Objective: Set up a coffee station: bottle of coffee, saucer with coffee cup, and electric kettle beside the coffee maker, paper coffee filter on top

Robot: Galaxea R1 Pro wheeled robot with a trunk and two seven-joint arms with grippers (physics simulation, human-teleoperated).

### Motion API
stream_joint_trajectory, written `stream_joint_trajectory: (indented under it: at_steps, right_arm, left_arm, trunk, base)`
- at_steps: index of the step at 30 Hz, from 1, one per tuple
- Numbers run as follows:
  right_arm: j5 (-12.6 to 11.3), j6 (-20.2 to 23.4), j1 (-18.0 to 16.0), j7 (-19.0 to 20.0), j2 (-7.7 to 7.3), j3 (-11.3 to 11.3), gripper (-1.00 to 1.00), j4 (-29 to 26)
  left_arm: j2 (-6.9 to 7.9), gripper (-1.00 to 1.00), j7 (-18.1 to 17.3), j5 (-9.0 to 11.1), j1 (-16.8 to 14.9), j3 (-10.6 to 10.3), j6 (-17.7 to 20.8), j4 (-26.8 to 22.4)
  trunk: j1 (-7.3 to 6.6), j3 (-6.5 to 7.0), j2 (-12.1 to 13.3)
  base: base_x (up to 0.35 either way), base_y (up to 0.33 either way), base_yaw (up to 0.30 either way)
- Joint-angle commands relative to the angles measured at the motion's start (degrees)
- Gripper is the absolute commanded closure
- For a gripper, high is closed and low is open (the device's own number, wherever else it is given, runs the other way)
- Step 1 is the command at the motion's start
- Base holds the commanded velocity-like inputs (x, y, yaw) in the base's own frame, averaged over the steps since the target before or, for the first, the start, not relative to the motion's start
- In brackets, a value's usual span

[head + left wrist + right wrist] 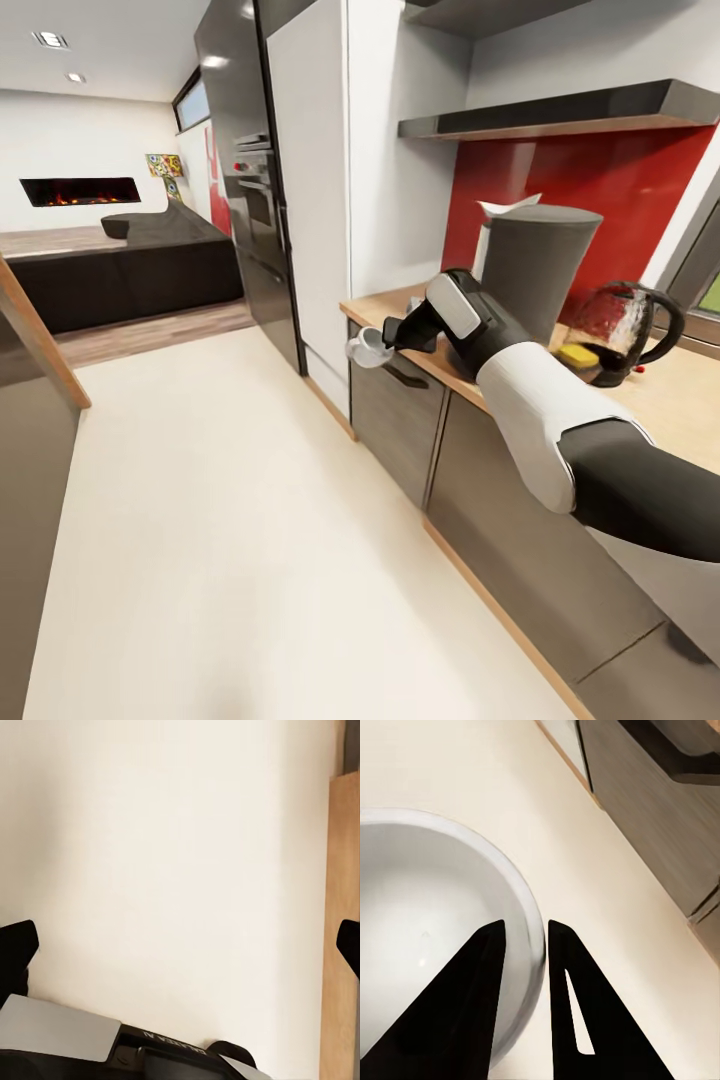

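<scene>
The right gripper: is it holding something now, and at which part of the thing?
Yes. The right gripper holds the coffee cup by its rim: one finger is inside the bowl, the other outside the wall. The cup hangs over the floor, beside the kitchen countertop.

White cup (pixel 366 348) pinched at its rim by right claw (pixel 385 340), in air off table (pixel 690 400) edge. Grey coffee maker (pixel 535 265) upright on table, filter (pixel 505 206) on top; dark kettle (pixel 625 332) beside it, yellow-capped bottle (pixel 578 355) between.
</scene>
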Motion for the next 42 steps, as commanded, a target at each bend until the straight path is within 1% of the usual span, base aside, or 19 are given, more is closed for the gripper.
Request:
stream_joint_trajectory:
  at_steps: [1, 17, 25, 30, 35, 42]
  right_arm:
    - [-0.7, 0.0, -0.1, -0.5, -0.02, 0.3, 1.0, 0.0]
    - [-0.7, 0.0, -0.1, -0.5, -0.02, 0.3, 1.0, 0.0]
    - [-0.7, 0.0, -0.1, -0.5, -0.02, 0.3, 1.0, 0.0]
    - [-0.7, 0.0, -0.1, -0.5, -0.02, 0.3, 1.0, 0.0]
    - [-0.7, 0.0, -0.1, -0.5, -0.06, 0.3, 1.0, -0.1]
    - [-0.7, 0.0, -0.1, -0.5, -0.1, 0.3, 1.0, -0.1]
  left_arm:
    - [0.02, -1.0, -0.2, 0.3, 0.0, -0.2, -0.3, 0.1]
    - [0.02, -1.0, -0.2, 0.3, 0.0, -0.2, -0.3, 0.1]
    - [0.02, -1.0, -0.2, 0.3, 0.0, -0.2, -0.3, 0.1]
    - [0.02, -1.0, -0.2, 0.3, 0.0, -0.2, -0.3, 0.1]
    - [0.02, -1.0, -0.2, 0.3, 0.0, -0.2, -0.2, 0.1]
    - [0.02, -1.0, -0.2, 0.2, 0.0, -0.2, -0.2, 0.1]
  trunk:
    - [0.03, -0.06, 0.0]
    - [0.03, -0.04, 0.0]
    - [0.03, 0.46, 0.0]
    - [0.03, 0.54, 0.0]
    - [0.03, 0.54, 0.0]
    - [0.03, 0.54, 0.0]
  base:
    - [0.261, 0.214, 0.0]
    - [0.262, 0.214, 0.0]
    - [0.262, 0.201, 0.0]
    - [0.262, 0.174, 0.0]
    - [0.233, 0.095, 0.0]
    - [0.035, 0.007, -0.063]
